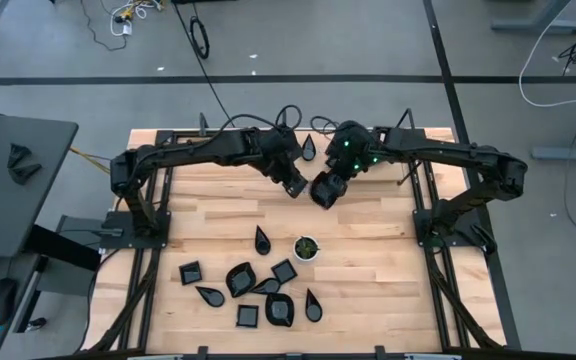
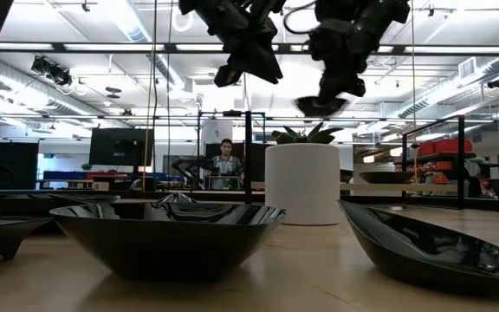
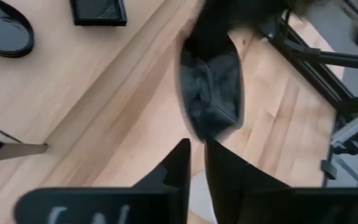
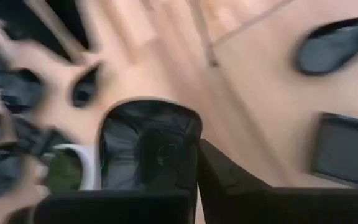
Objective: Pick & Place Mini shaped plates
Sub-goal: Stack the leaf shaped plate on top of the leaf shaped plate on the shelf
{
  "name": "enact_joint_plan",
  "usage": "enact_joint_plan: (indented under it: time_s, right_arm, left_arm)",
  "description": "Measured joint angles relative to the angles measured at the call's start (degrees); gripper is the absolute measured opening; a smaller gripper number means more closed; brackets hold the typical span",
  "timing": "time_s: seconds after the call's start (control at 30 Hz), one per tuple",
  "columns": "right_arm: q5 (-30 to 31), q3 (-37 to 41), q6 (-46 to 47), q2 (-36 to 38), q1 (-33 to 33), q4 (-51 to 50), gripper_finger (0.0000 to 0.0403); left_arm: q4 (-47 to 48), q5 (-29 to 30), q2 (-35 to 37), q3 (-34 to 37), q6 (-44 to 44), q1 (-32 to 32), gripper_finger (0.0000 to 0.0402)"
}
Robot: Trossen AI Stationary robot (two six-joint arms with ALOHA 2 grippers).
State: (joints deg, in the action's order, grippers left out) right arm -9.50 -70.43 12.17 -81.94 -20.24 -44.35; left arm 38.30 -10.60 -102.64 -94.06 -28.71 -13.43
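**Ana:** Pale wooden table (image 1: 368,215) on a dark frame, grey floor around it, an open workshop with ceiling lights behind. Where are the grippers?

**Ben:** Both hang above the far middle of the table, close together. The right gripper (image 1: 324,191) has its fingers drawn together on a rounded black plate (image 4: 149,146); its wrist view shows the dish pinched at the rim by the fingers (image 4: 229,174). From table height the plate hangs in the air under the arm, clear of the wood.

**Ana:** And the left gripper (image 1: 295,187)?

**Ben:** Its fingers (image 3: 176,168) stand a narrow gap apart with nothing between them. They sit just beside that same plate, not touching it as far as I can tell.

**Ana:** The remaining mini shaped plates (image 1: 253,285)?

**Ben:** Clustered on the near half of the table: squares, teardrops, leaf shapes. One teardrop (image 1: 262,239) lies apart, beside a small white cup (image 1: 306,248) with green inside. Another teardrop (image 1: 309,148) lies at the far edge, behind the arms.

**Ana:** Anything in the way? Any writing?

**Ben:** Below the grippers the wood is bare. A person (image 2: 225,163) is in the room beyond. White letters show on the left gripper's body, too blurred to read.
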Motion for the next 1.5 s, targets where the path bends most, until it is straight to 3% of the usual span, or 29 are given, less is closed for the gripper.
enact_joint_plan:
  time_s: [0.17, 0.27, 0.4, 0.63, 0.87, 1.07, 1.5]
  right_arm:
    - [2.31, 0.0, -13.65, 0.8, -5.19, -9.67, 0.0004]
    - [8.01, 0.0, -31.64, 0.95, -10.25, -13.19, 0.0004]
    - [10.95, -0.02, -57.73, 0.53, -16.89, -11.22, 0.0003]
    - [16.25, -0.03, -82.61, -3.19, -26.46, -9.33, 0.0002]
    - [11.83, -0.02, -87.66, -6.91, -30.53, -10.73, 0.0002]
    - [11.52, -0.04, -87.63, -9.53, -31.07, -10.6, 0.0007]
    - [12.17, -0.04, -82.5, -9.07, -31.05, -6.72, 0.0092]
  left_arm:
    - [0.06, -1.67, 0.01, 0.0, -0.17, -0.55, 0.009]
    - [0.06, -1.67, 0.01, 0.0, -0.23, -0.48, 0.0099]
    - [0.06, -1.61, 0.0, 0.0, -0.35, 0.09, 0.01]
    - [0.05, 0.0, 0.0, 0.0, -0.63, 1.83, 0.0097]
    - [0.03, 2.77, 0.01, 0.0, -0.65, 2.83, 0.0097]
    - [0.0, 3.09, 0.0, 0.02, -0.66, 2.62, 0.0097]
    - [0.0, 3.94, -0.01, 0.02, -0.63, 2.62, 0.0096]
